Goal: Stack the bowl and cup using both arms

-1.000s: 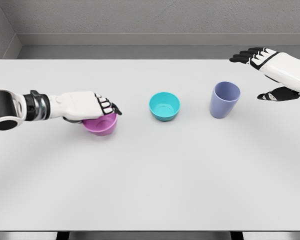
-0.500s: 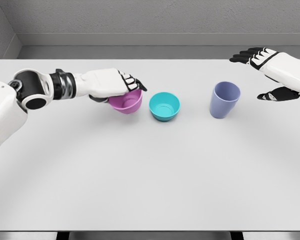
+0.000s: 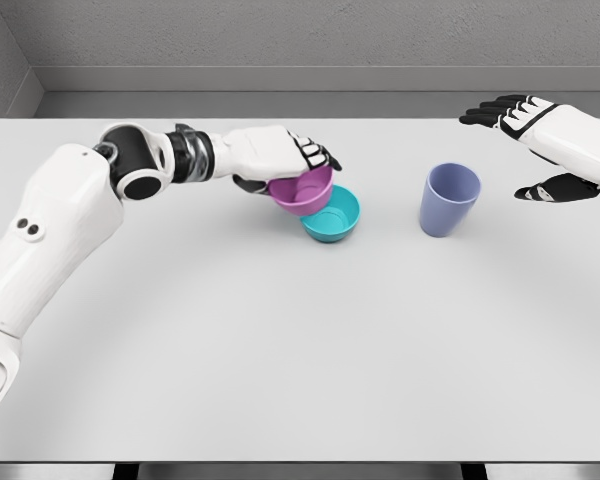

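Gripping pink bowl (image 3: 302,193) by rim, left hand (image 3: 276,158) fingers curled over it, above-left of teal bowl (image 3: 333,216). Looks light, rigid, slick. Right hand (image 3: 552,142) spread beside purple cup (image 3: 448,199).

A broad white desk (image 3: 300,360) fills most of the head view, its top smooth and matte (soft grey shading falls across it). Its far edge runs straight beneath a grey wall (image 3: 310,30) with a rough, speckled texture, and a darker grey ledge (image 3: 280,103) lies between the two. Below the desk's near edge, a thin dark strip shows.
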